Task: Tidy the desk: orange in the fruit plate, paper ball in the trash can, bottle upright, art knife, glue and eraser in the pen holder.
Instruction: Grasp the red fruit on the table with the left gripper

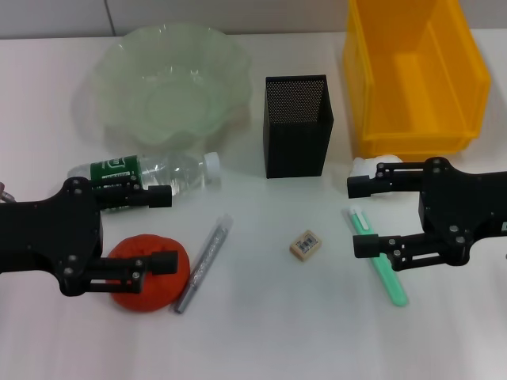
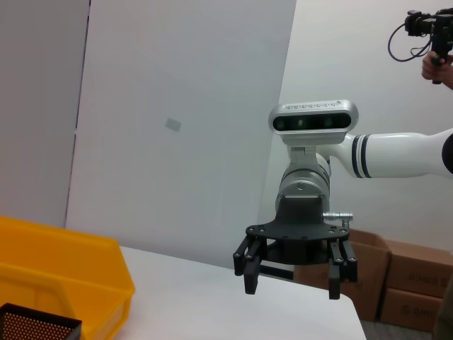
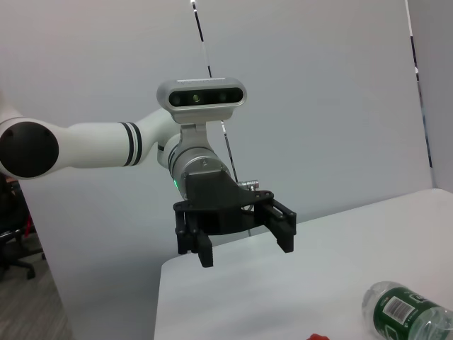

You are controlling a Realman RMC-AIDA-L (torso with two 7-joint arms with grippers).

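Observation:
The orange (image 1: 150,297) lies front left, under the lower finger of my open left gripper (image 1: 162,229), which also shows in the right wrist view (image 3: 245,251). The bottle (image 1: 178,170) lies on its side behind that gripper. The fruit plate (image 1: 162,87) is empty at the back left. My open right gripper (image 1: 358,215), seen too in the left wrist view (image 2: 294,287), hovers front right. The paper ball (image 1: 364,168) peeks out behind its upper finger. The eraser (image 1: 306,244) lies mid-table. The pen holder (image 1: 297,127) stands beside the trash can (image 1: 412,79).
A slim silver-grey pen-shaped tool (image 1: 204,264) with a clear cap lies right of the orange. A mint-green stick (image 1: 388,277) with a white tip lies under my right gripper. I cannot tell which is the knife and which the glue.

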